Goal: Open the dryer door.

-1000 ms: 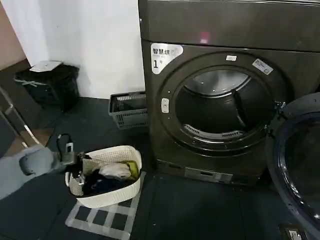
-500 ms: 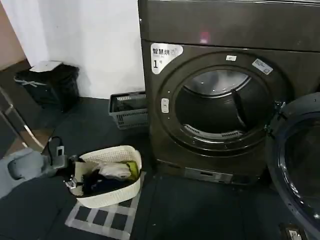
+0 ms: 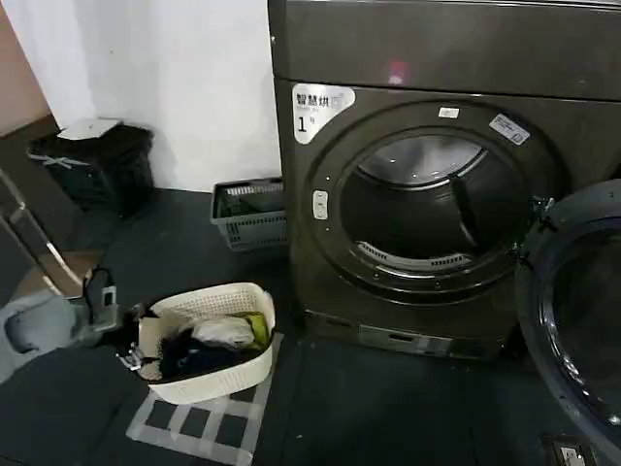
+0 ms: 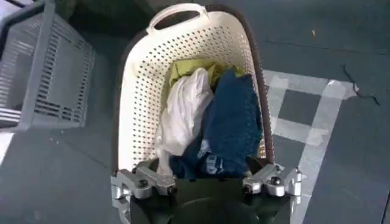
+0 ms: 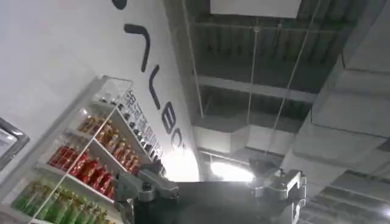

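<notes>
Laundry room or laundromat-style spot: big front-loading dryer numbered "1", cream laundry basket of clothes on dark floor, grey plastic basket by white wall; shelves of bottled drinks suggest shop.

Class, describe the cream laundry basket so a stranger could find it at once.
Start at the big dark dryer with its door swung open. On the floor to its left sit two baskets. Choose the nearer cream one holding clothes, not the grey basket by the wall.
</notes>
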Available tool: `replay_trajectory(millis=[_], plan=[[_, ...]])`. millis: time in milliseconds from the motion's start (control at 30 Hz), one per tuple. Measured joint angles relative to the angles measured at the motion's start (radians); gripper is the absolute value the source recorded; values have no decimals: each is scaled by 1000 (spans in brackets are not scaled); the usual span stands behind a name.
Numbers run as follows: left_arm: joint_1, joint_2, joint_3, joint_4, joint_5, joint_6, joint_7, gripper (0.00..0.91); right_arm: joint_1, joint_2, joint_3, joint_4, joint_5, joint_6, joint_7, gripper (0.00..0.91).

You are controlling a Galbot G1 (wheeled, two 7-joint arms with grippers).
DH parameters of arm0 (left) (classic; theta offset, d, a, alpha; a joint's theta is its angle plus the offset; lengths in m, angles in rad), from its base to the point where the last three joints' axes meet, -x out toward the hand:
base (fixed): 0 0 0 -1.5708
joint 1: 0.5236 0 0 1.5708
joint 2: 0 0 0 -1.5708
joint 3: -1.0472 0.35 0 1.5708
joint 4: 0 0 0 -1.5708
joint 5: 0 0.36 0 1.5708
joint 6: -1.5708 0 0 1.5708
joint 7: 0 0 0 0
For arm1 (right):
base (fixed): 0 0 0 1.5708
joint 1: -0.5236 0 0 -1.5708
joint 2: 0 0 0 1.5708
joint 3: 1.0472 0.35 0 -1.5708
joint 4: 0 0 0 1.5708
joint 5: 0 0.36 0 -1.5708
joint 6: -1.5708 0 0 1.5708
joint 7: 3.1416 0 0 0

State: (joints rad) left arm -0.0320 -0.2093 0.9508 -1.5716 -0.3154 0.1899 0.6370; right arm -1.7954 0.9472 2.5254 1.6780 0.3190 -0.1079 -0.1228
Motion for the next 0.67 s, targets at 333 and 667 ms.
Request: replay_trajectory(millis=[333, 667], plan=[[73, 16, -68, -9, 28, -23, 3, 907, 1, 4, -3, 2, 0, 0, 0, 907], [252, 54, -260, -36, 43, -33, 3, 907, 23, 11, -28, 23, -1, 0, -1, 907]])
